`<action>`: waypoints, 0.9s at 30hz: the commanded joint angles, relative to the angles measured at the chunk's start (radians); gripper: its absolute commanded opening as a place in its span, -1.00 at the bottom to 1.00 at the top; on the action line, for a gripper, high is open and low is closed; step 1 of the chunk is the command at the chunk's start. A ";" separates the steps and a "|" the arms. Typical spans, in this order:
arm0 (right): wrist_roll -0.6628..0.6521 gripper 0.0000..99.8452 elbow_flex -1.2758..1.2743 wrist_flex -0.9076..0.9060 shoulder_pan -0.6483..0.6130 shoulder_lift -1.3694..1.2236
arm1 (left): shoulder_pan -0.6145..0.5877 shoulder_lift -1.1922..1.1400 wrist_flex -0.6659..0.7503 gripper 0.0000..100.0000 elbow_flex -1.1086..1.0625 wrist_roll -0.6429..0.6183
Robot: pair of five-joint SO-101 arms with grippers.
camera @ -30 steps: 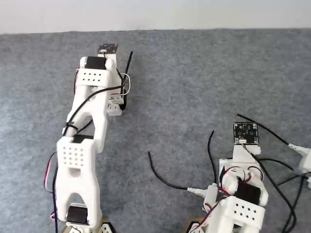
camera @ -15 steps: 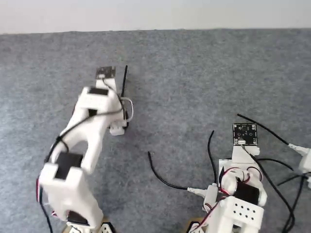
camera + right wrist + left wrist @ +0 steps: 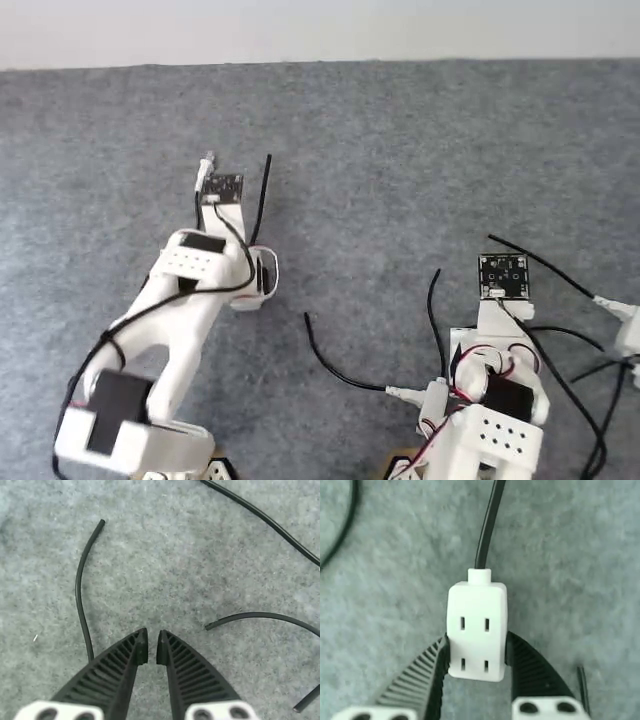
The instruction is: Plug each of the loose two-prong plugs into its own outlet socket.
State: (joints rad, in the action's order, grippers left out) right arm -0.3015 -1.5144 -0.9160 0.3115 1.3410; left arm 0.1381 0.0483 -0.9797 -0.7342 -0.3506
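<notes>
L arm folds back toward its base over the last sec: in the high view its wrist sits much nearer the near edge than a sec ago, and the black cord trails along with it. So the outlet is coming along, not left behind.

L gripper is clamped on the outlet's lower half, one finger on each side, slots facing the cam, both slot pairs empty. Its cord runs straight away from the gripper over the grey mat.

R arm hasn't moved. R gripper is nearly closed, a thin gap between the tips, holding nothing, hovering over the mat w/ loose cord ends around it.

What looks like a loose plug lies beyond the L gripper, well apart from the outlet.

Read: the pull-back prob brings the outlet closer to the R arm. Only the held outlet has no plug seated yet; R still needs to pick one up.
</notes>
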 commanded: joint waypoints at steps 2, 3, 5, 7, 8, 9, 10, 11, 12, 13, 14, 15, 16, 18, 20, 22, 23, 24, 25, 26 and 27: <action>-0.009 -0.90 0.008 0.021 -0.005 0.013 | 0.031 0.189 0.028 -0.98 -0.111 -0.002; -0.009 -0.90 0.008 0.021 -0.005 0.013 | 0.040 0.241 0.046 -0.98 -0.140 -0.002; -0.009 -0.90 0.008 0.021 -0.005 0.013 | 0.072 0.345 0.072 -0.98 -0.209 -0.002; -0.009 -0.90 0.006 0.019 -0.005 0.013 | 0.106 0.428 0.087 -0.98 -0.268 -0.002; -0.009 -0.90 0.006 0.019 -0.005 0.013 | 0.118 0.459 0.091 -0.98 -0.289 0.000; -0.009 -0.90 0.006 0.019 -0.005 0.013 | 0.124 0.482 0.089 -0.98 -0.297 0.000; -0.009 -0.90 0.006 0.019 -0.005 0.013 | 0.124 0.491 0.086 -0.98 -0.298 0.000; -0.009 -0.90 0.006 0.019 -0.005 0.013 | 0.124 0.489 0.086 -0.98 -0.298 0.000; -0.009 -0.90 0.006 0.018 -0.005 0.013 | 0.123 0.479 0.083 -0.98 -0.297 0.000; -0.009 -0.90 0.006 0.018 -0.005 0.013 | 0.123 0.463 0.075 -0.98 -0.295 0.000; -0.009 -0.90 0.006 0.016 -0.005 0.013 | 0.124 0.443 0.075 -0.98 -0.294 0.000; -0.009 -0.90 0.006 0.016 -0.005 0.013 | 0.124 0.417 0.075 -0.98 -0.286 0.000; -0.009 -0.90 0.006 0.016 -0.005 0.013 | 0.124 0.390 0.075 -0.98 -0.277 0.000; -0.009 -0.90 0.006 0.016 -0.005 0.013 | 0.123 0.327 0.075 -0.98 -0.254 0.000; -0.009 -0.90 0.006 0.016 -0.005 0.013 | 0.123 0.269 0.077 -0.98 -0.232 0.000; -0.009 -0.90 0.006 0.015 -0.005 0.013 | 0.123 0.224 0.081 -0.97 -0.213 0.000; -0.009 -0.90 0.006 0.015 -0.005 0.013 | 0.121 0.209 0.092 -0.97 -0.206 0.000; -0.009 -0.90 0.006 0.015 -0.005 0.013 | 0.121 0.198 0.109 -0.97 -0.205 0.000; -0.009 -0.90 0.006 0.015 -0.005 0.013 | 0.120 0.193 0.121 -0.97 -0.205 -0.003; -0.009 -0.90 0.006 0.015 -0.005 0.013 | 0.109 0.193 0.126 -0.97 -0.202 -0.005; -0.009 -0.90 0.006 0.015 -0.005 0.013 | 0.094 0.199 0.129 -0.97 -0.197 -0.005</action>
State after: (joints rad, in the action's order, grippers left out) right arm -0.3015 -1.5144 -0.9160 0.3115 1.3410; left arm 0.2562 0.2539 -0.8892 -0.9705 -0.3506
